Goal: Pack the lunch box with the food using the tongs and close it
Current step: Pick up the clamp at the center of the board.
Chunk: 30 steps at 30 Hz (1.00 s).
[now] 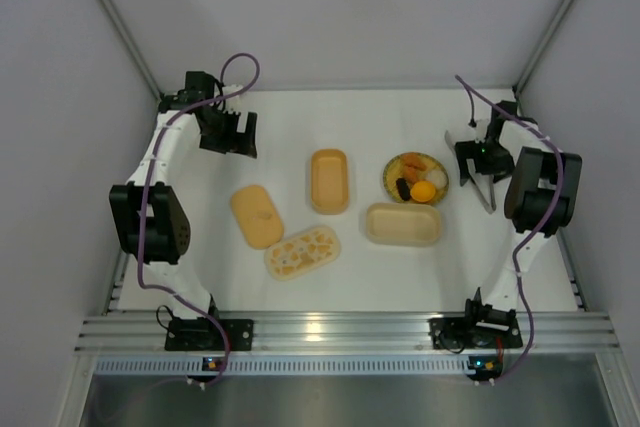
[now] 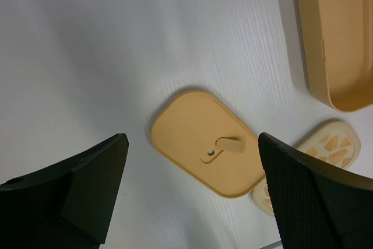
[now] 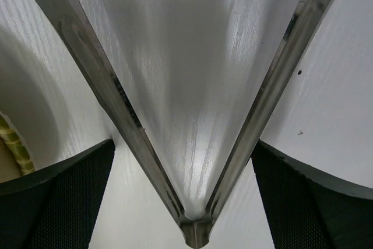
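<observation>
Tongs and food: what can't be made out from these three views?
- tongs: tips cut off at the right wrist view's top edge; top view, partly under the right gripper.
- food: too small in the top view to count pieces; right wrist shows only the plate rim.
- patterned lid: left wrist, partly behind the left gripper.

Two white arms [image 1: 160,147] with black joints [image 1: 150,222] and purple cables [image 1: 241,56].

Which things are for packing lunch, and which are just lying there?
For the job: food, tongs, orange box, pale box, plain lid, patterned lid.
Just lying there: yellow plate, only holding the food.
</observation>
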Tool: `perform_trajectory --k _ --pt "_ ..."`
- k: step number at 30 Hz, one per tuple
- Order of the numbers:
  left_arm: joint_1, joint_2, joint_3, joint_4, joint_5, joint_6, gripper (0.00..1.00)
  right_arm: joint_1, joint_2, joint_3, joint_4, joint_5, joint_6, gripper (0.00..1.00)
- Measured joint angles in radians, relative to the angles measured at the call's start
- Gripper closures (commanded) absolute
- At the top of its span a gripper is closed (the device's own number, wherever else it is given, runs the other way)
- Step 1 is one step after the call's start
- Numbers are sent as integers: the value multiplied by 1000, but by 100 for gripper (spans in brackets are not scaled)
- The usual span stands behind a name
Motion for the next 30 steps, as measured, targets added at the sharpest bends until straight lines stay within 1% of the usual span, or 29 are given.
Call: perform_trajectory --k 7,13,14,18,20,24,30 --pt "0 7 5 -11 -8 8 2 2 10 12 36 -9 18 7" --pt "0 8 5 -12 -16 11 2 2 19 26 60 -18 25 19" --pt "0 8 5 -12 -18 11 2 2 19 26 65 -19 25 27" --pt "0 8 5 -12 -17 11 2 2 20 26 84 -27 23 43" --pt "0 10 5 -12 -17 11 2 2 20 26 88 -31 18 48" --pt "0 22 8 -11 -16 11 2 0 18 26 87 -50 2 53" --pt "0 25 8 -11 -14 11 2 -22 -19 25 32 -164 -13 57"
